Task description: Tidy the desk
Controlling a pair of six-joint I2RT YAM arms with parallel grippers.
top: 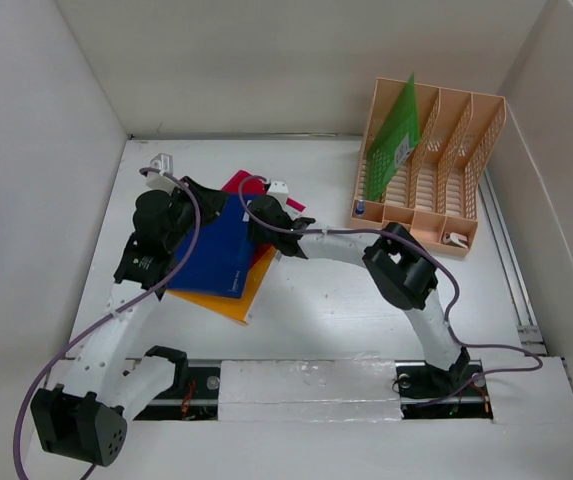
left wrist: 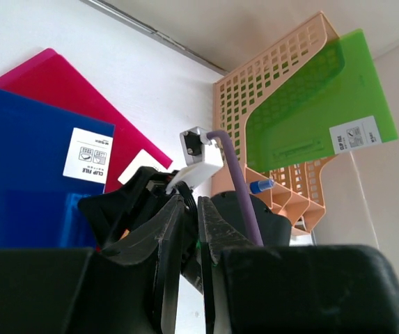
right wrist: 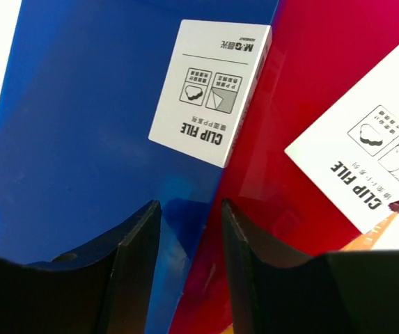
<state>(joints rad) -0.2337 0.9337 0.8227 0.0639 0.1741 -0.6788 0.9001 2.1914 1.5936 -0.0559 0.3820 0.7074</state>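
The desk is a white tabletop walled by white panels. A blue clip file lies on a red file and an orange file at centre left. My right gripper is open and low over the blue file's right edge. In the right wrist view the gripper straddles the line where the blue file meets the red file. My left gripper is at the stack's left side. In its wrist view the left gripper has its jaws nearly closed and empty.
A peach slotted file rack stands at the back right with a green file upright in its leftmost slot. It also shows in the left wrist view. A blue pen cap sits in a front compartment. The two grippers are close together.
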